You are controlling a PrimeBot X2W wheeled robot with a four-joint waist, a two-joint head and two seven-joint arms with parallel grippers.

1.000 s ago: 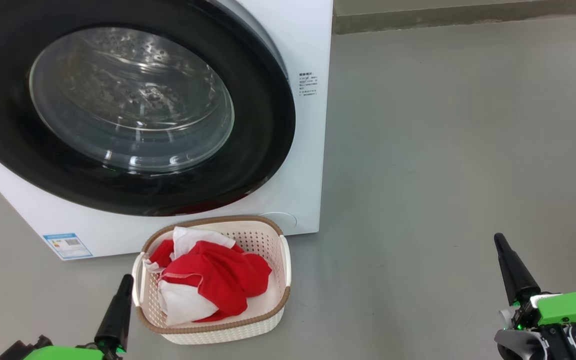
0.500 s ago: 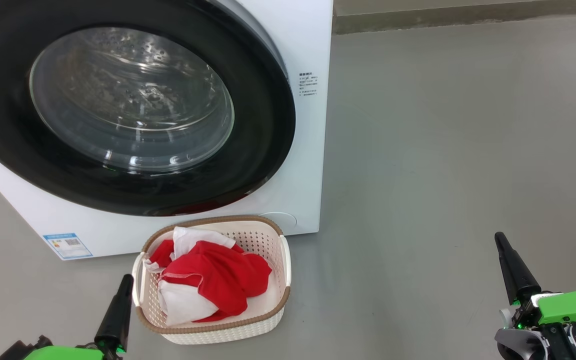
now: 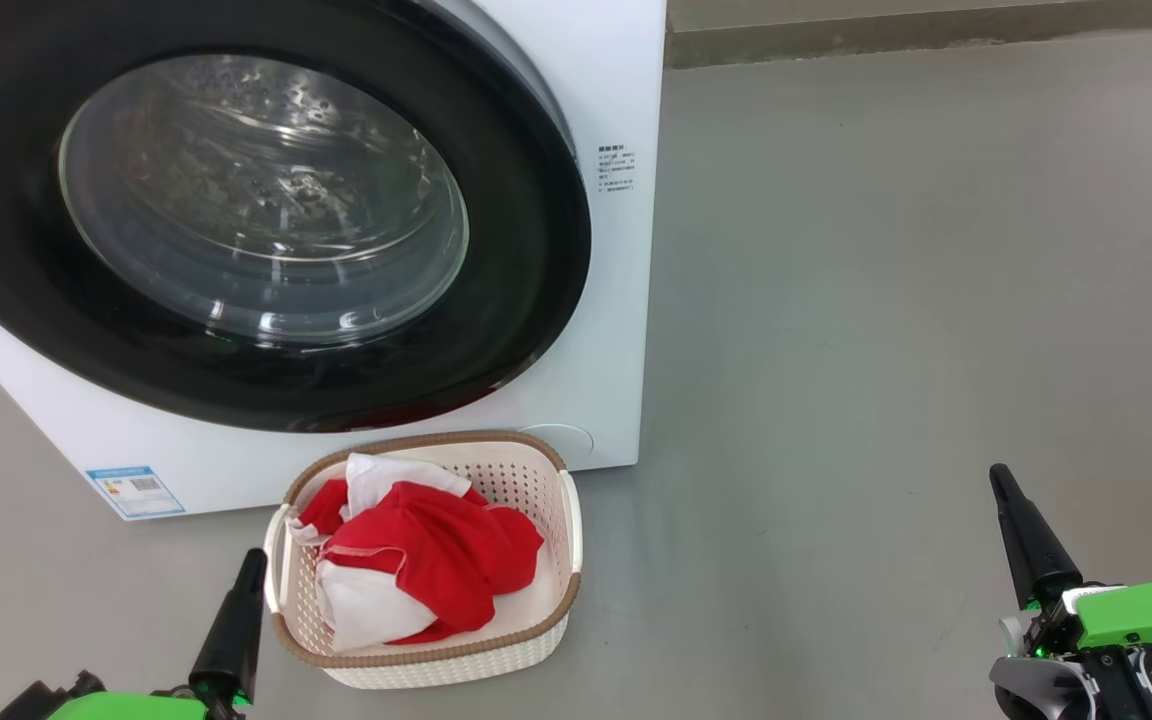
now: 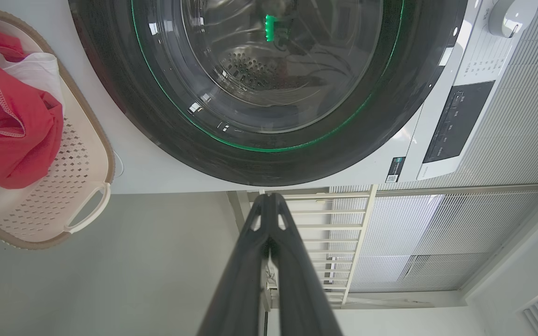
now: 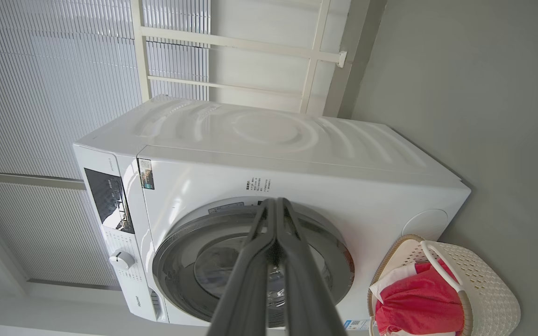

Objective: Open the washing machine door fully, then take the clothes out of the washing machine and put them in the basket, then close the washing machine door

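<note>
Sitting on the grey floor, the washing machine is a big white box. The washing machine door is round, with a wide shiny black rim and a clear glass bowl in the middle. It lies flat against the front of the machine, closed. Through the glass you can see the steel drum with its little holes. A small blue sticker sits low on the front of the machine.

The basket stands on the floor just in front of the machine, right below the door. It is cream-white with lots of small holes and a brown rim. The clothes lie in it in a heap, red with white bits.

The left gripper is low on the left in the head view, near the basket's left handle. Its two dark fingers are pressed tight together and hold nothing. In the left wrist view they point up toward the bottom of the door.

The right gripper is low on the right, over bare floor, well apart from the basket and the machine. Its fingers are pressed together too, and it holds nothing.
</note>
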